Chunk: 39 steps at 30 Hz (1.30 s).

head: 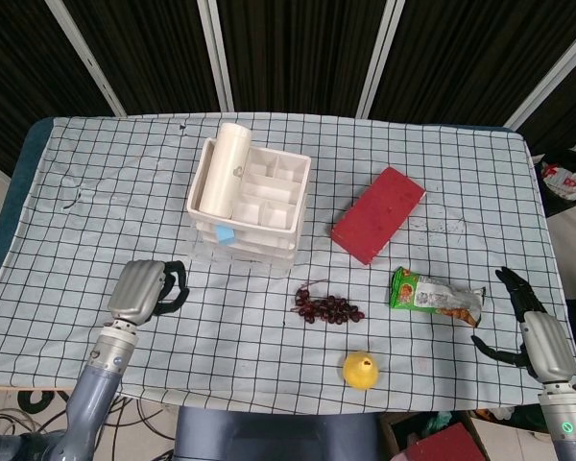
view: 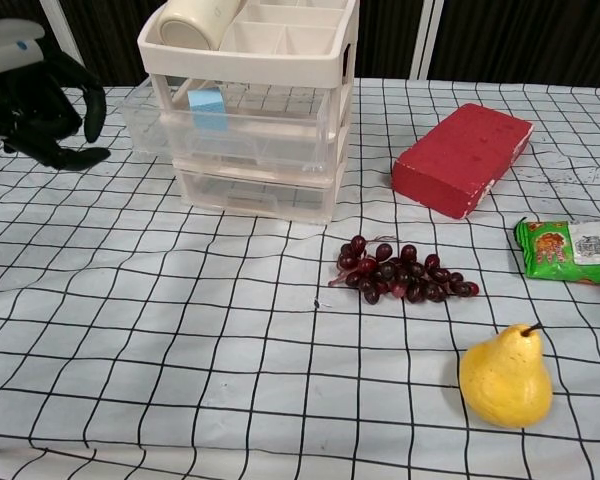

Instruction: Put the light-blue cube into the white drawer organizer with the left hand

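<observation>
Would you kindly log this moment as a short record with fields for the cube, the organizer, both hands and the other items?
cube: light-blue cube lies in the pulled-out clear top drawer
organizer: white drawer organizer, cream cylinder on top
left hand: left hand apart from organizer, holds nothing
right hand: right hand at table edge, fingers apart
others: red brick, grapes, pear, green packet

red brick [head: 377, 214]; dark grapes [head: 327, 308]; yellow pear [head: 361, 370]; green snack packet [head: 436, 294]; white cylinder [head: 221, 167]; black-gridded white cloth [head: 106, 182].
</observation>
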Motion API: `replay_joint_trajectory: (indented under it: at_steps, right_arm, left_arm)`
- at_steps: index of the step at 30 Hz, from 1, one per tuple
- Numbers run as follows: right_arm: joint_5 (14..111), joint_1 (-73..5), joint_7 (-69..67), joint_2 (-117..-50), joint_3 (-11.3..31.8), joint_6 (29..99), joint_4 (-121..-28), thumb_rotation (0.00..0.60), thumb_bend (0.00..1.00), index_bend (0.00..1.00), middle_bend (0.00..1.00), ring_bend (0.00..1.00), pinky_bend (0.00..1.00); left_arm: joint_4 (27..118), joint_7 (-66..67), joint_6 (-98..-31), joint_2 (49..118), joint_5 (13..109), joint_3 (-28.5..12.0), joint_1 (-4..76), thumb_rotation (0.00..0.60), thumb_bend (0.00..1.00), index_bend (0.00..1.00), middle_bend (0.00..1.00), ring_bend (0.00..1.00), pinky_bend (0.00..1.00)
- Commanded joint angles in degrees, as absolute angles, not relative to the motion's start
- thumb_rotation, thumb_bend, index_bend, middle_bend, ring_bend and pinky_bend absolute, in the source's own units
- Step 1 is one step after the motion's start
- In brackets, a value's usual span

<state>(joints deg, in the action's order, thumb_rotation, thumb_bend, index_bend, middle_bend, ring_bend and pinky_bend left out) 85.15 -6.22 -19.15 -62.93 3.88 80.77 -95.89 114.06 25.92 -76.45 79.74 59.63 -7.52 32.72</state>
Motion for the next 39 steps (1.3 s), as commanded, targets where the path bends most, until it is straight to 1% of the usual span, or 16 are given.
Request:
replay_joint_trajectory:
  at_steps: [1, 5, 15, 26, 39]
  right_arm:
    - [85.11, -6.23, -19.15, -62.95, 3.9, 80.76, -95.85, 0.6, 0.15, 0.0, 0.0, 0.0, 0.15]
    - [85.0, -6.24, -19.2, -62.97, 3.97, 80.75, -95.78, 0.6, 0.15, 0.0, 0.0, 0.0, 0.15]
    - [84.8, -6.32, -19.46, -62.92, 4.03, 80.48, -95.75, 0.6, 0.15, 0.0, 0.0, 0.0, 0.15]
    - [84.62, -6.36, -19.8, -62.81, 4.06, 80.25, -95.97, 0.6, 0.15, 0.0, 0.0, 0.0, 0.15]
    - [84.39, -6.41, -19.82, -62.77, 4.17, 80.11, -96.19, 0.6, 0.15, 0.0, 0.0, 0.0, 0.15]
  left_arm:
    - [112.34, 25.47, -74.49, 79.87, 58.21, -6.76, 32.54, 0.6, 0.34, 0.66, 0.97, 0.93, 0.78]
    - [110.0, 25.18, -72.46, 81.66, 56.88, -7.0, 33.23, 0.6, 0.34, 0.65, 0.96, 0.92, 0.78]
    - [103.81, 27.42, -68.89, 88.82, 52.74, -10.37, 37.29, 0.6, 0.34, 0.64, 0.95, 0.91, 0.78]
    - [96.78, 29.7, -67.59, 96.25, 47.45, -16.36, 42.37, 0.6, 0.34, 0.63, 0.94, 0.9, 0.78]
    - [90.1, 31.26, -66.55, 99.55, 43.07, -20.8, 46.42, 0.6, 0.34, 0.62, 0.94, 0.9, 0.78]
